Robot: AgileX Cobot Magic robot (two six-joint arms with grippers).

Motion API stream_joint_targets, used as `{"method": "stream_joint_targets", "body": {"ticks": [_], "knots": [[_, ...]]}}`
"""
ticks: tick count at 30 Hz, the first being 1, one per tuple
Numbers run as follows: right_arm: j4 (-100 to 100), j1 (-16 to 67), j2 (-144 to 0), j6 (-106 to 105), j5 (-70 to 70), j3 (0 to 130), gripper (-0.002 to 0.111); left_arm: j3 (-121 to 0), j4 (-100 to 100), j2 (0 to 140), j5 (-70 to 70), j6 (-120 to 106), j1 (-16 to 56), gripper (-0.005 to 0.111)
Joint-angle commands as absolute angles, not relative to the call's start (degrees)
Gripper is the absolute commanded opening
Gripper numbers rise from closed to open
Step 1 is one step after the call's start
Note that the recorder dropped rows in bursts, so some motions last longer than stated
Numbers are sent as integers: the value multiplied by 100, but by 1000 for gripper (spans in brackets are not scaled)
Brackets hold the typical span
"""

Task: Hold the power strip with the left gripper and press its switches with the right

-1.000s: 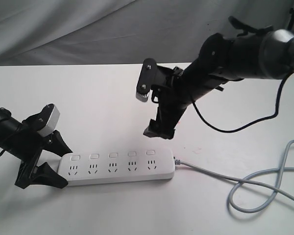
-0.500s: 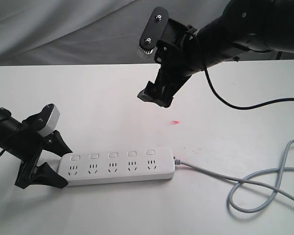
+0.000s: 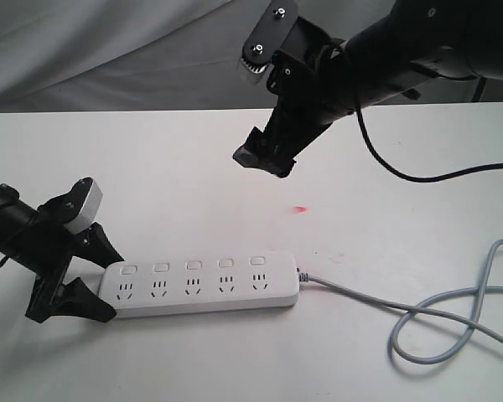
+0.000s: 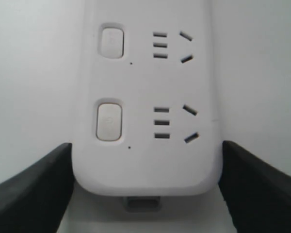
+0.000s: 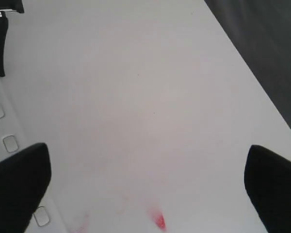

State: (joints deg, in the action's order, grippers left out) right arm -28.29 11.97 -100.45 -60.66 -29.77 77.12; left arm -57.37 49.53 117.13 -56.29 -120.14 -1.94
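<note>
The white power strip (image 3: pixel 201 285) lies flat on the table near the front, its grey cord (image 3: pixel 419 314) running off to the right. Its row of switches (image 3: pixel 193 265) faces up. My left gripper (image 3: pixel 116 287) is shut on the strip's left end, a black finger pressed against each long side. In the left wrist view the fingers (image 4: pixel 34 189) flank the power strip (image 4: pixel 145 160), and two switches (image 4: pixel 109 120) show. My right gripper (image 3: pixel 264 155) hangs high above the table, behind the strip and apart from it. Its jaws (image 5: pixel 148 194) are open and hold nothing.
A small red mark (image 3: pixel 300 208) sits on the white table (image 3: pixel 176 184) between the right gripper and the strip. The cord loops at the front right. A grey cloth (image 3: pixel 109 50) hangs behind the table's far edge.
The right gripper has risen from just above the strip's right end. The left gripper and the strip have not moved.
</note>
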Motion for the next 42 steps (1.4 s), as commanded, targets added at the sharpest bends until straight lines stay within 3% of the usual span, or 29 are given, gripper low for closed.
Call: {"method": "stream_joint_targets", "body": {"ticks": [1, 9, 15, 21, 42], "knots": [[-2793, 1000, -9807, -5770, -3194, 7707, 90, -5750, 4878, 11744, -5565, -11992, -171, 3], [-3357, 271, -9381, -5450, -3911, 7707, 32, -5750, 4878, 11744, -5565, -11992, -171, 3], [-3834, -76, -9274, -5435, -4303, 7707, 2, -5750, 4878, 11744, -5565, -11992, -171, 3], [-4077, -340, -9237, -5414, -4908, 7707, 0, -5750, 4878, 11744, -5565, -11992, -171, 3], [-4389, -395, -9224, -4936, -4861, 7707, 0, -5750, 4878, 11744, -5565, -11992, -171, 3]]}}
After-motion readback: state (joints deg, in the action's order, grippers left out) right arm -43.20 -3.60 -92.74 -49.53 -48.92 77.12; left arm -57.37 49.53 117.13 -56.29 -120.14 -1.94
